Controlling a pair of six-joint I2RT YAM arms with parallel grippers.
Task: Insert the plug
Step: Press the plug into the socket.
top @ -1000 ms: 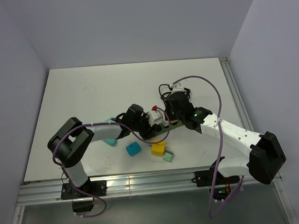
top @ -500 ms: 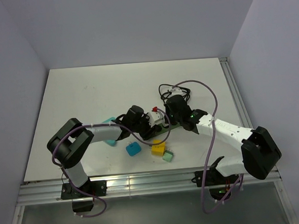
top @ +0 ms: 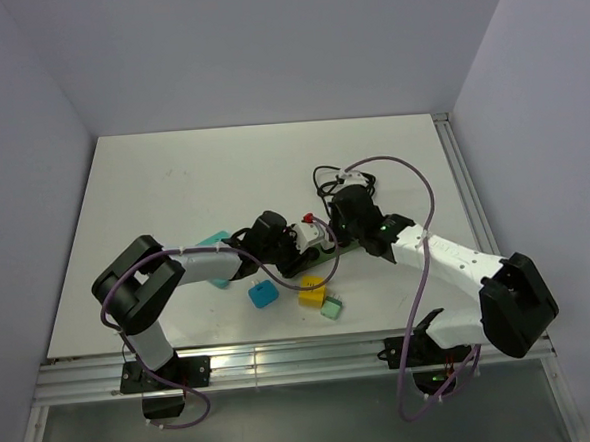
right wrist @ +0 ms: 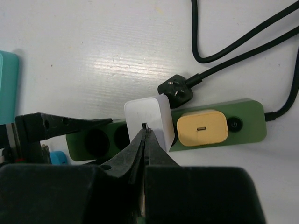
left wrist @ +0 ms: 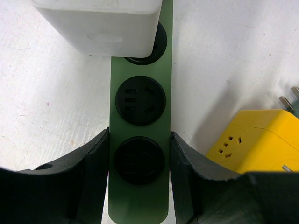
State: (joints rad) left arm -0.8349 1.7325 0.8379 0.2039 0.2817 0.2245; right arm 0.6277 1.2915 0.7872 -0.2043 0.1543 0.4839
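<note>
**White plug sitting on green strip, both arms meeting over it**

Top view: the left gripper [top: 293, 253] and right gripper [top: 329, 238] are converging at the middle of the white table [top: 173, 188]; the green power strip [top: 315, 261] is lying between them with the white plug [top: 313, 234] standing on it; a yellow adapter [top: 312, 293] and a blue block [top: 263, 295] are resting just in front.

Left wrist view: the 2 fingers [left wrist: 96, 172] are standing part-open and pressing the strip's 2 long sides at its end socket; 3 round black sockets are showing, and the white plug is covering most of the farthest 1; whether it is fully seated I cannot tell.

Right wrist view: the jaws are closed together with nothing between them, their tips touching the white plug's near face; a cream adapter [right wrist: 202, 128] with 1 slot port is sitting beside it; the strip's button [right wrist: 234, 124] is showing a power symbol; a loose black plug [right wrist: 176, 88] is lying just behind.
</note>
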